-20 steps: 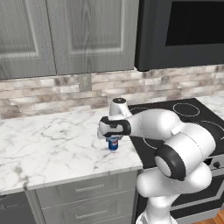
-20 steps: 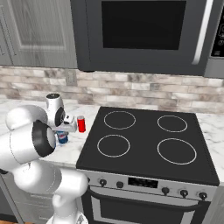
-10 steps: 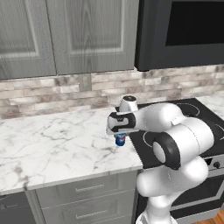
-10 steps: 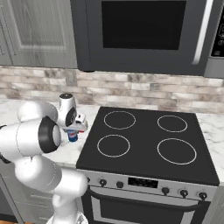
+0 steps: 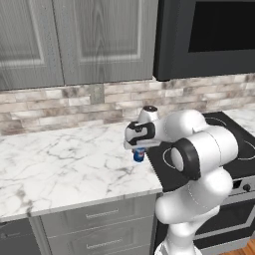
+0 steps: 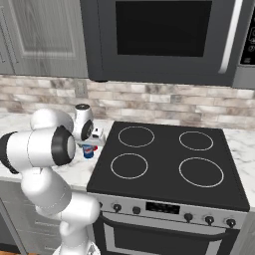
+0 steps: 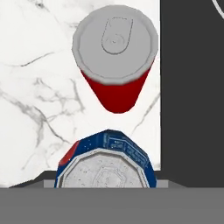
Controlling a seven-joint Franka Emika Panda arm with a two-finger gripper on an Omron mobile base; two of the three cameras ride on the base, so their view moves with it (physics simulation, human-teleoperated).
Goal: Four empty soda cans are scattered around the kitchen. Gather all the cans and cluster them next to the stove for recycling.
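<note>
Counter (image 5: 60,169): white marble, grey veins, smooth. Stove (image 6: 164,164): black glass top, glossy. Red can (image 7: 114,57) and blue can (image 7: 105,164): painted metal, matt grey lids. Wall (image 5: 60,107): brick pattern. Cabinets (image 5: 74,40): grey panelled wood grain.

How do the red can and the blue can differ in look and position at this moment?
The red can is plain red with a smooth round lid; the blue can has blue sides with white and red marking and a faceted lid. In the hand view the blue can sits right under the camera, while the red can stands apart, further on. The blue can is held in the gripper; the red can is upright on the marble counter beside the stove.
</note>
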